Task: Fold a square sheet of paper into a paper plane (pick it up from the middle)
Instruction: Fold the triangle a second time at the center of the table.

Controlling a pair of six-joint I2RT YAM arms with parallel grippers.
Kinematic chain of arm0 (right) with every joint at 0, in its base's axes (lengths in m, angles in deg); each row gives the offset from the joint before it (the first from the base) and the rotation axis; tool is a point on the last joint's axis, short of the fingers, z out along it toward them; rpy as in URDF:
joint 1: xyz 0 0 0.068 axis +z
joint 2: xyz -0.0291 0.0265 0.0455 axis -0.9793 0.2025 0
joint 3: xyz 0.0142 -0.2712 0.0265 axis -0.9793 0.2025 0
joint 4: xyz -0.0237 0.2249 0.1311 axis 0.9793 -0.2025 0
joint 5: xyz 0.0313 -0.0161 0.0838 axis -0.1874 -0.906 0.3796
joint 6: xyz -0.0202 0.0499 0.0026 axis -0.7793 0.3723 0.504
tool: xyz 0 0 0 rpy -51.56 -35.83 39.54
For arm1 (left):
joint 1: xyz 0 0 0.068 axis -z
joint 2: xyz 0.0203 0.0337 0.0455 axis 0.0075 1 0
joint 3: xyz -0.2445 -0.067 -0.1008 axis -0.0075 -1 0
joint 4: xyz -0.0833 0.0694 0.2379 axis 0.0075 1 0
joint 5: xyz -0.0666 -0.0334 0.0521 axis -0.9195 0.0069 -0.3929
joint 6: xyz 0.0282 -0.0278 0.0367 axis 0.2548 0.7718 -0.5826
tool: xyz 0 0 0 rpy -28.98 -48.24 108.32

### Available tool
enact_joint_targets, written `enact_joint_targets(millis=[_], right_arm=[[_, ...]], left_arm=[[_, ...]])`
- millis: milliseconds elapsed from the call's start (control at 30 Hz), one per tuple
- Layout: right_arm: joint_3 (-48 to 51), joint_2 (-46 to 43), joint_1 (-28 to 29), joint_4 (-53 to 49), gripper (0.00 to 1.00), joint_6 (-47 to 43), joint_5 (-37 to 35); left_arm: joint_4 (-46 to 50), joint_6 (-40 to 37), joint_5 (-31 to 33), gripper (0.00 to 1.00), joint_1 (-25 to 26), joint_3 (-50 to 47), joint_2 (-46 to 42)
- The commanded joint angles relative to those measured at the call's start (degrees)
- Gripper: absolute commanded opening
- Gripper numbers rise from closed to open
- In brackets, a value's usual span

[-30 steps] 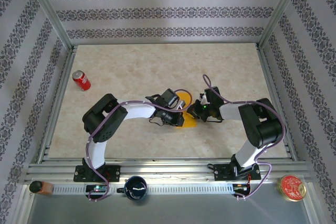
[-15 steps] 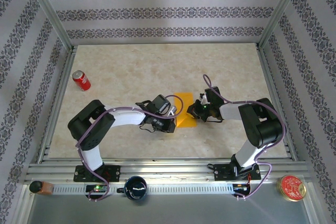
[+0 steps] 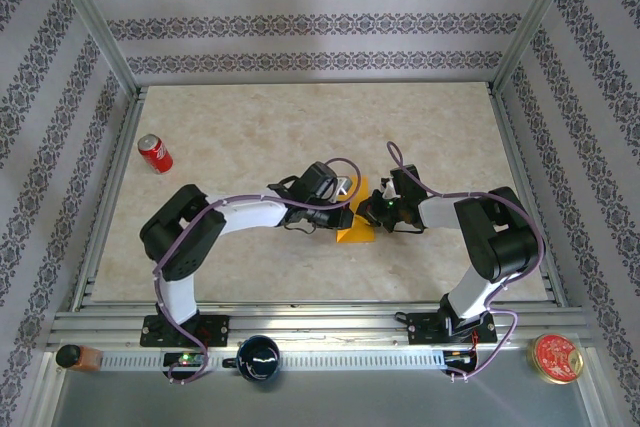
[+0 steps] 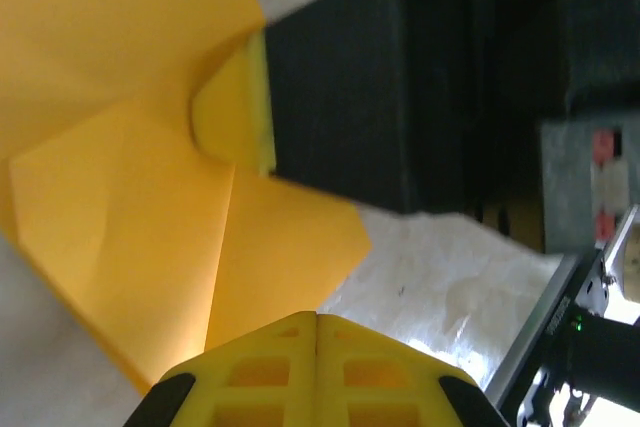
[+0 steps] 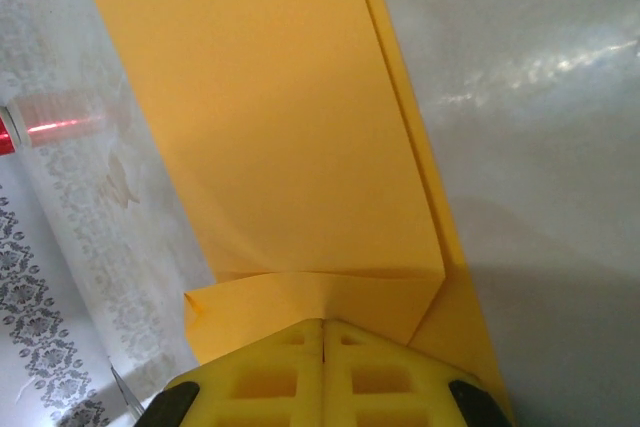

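The square sheet of paper (image 3: 357, 231), orange-yellow, lies partly folded at the table's middle, between my two grippers. Creased flaps overlap on it (image 4: 120, 207), and one long edge is doubled over (image 5: 280, 127). A finished paper plane is out of view. My left gripper (image 3: 346, 215) is shut, its yellow fingertips (image 4: 317, 319) over the sheet's near edge. My right gripper (image 3: 371, 209) is shut too, its tips (image 5: 323, 325) resting on a small turned-up flap. In the left wrist view, one right finger (image 4: 240, 107) presses on the paper, which curls around it.
A red soda can (image 3: 154, 153) lies at the table's far left. Along the front rail are a dark mug (image 3: 258, 358), a red round tin (image 3: 556, 357) and a small dark-capped object (image 3: 76, 356). Metal frame posts and patterned walls enclose the table.
The left gripper pulled back left off the flat sheet, then swung right again onto it. The sheet now looks narrower, with part raised. The right gripper has stayed put.
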Motion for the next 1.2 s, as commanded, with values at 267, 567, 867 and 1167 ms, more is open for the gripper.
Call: enact_joint_targets(millis=[267,567,867,1167], right_arm=[[1.23,0.95,-0.77,-4.11,0.03,-0.65,-2.31],[-0.56,-3.77,0.22,-3.67,0.06,-2.03,1.81],[-0.29,-2.24,4.43,-3.07,0.06,-1.61,1.26],[-0.06,1.18,0.17,-4.78,0.06,-4.27,-1.06]], left_arm=[[4.11,-2.52,4.05,0.05,0.01,-1.99,4.49],[4.31,-2.93,5.29,0.04,0.01,-5.31,4.37],[5.13,-3.51,5.81,0.04,0.01,-4.52,3.8],[5.83,-4.3,5.65,0.0,0.01,-4.5,4.3]])
